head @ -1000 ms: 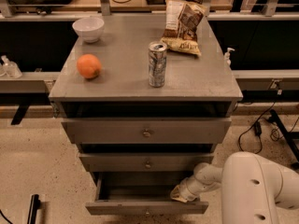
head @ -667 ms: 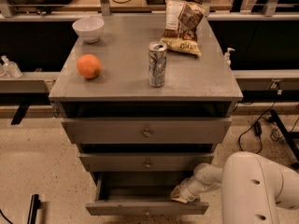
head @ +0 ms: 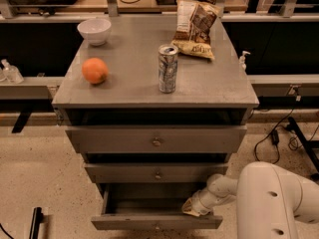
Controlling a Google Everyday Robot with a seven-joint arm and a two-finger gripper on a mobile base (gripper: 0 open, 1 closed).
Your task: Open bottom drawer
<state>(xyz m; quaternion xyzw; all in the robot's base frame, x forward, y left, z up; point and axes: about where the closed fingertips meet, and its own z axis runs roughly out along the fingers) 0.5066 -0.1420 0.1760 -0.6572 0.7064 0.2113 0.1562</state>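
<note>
**Though the bottom drawer (head: 124,222) already stands out, my gripper (head: 193,209) sits at its right end**

Since the slim front of that drawer hangs well forward of the two fronts above it, and the dark inside of its box shows behind the panel, I judge the opening as good as done. Its small round knob (head: 157,227) is at the middle of the front, near the lower edge of the view and apart from my gripper.

My gripper is low, just behind the front panel at the drawer's inner right corner, touching it or very nearly so. It is closed, but whether it is clamped on the panel I cannot tell, for its tip merges with the corner. My white arm (head: 279,203) reaches in from the lower right.

What may be left is a little more travel, if the runners allow any, and then a clean retreat that does not nudge the drawer back in.

The middle drawer (head: 157,173) and top drawer (head: 157,141) look shut. On the cabinet top (head: 129,91) are an orange (head: 94,70), a white bowl (head: 94,30), a soda can (head: 167,68) and a chip bag (head: 195,28), none of them concerned in this.
</note>
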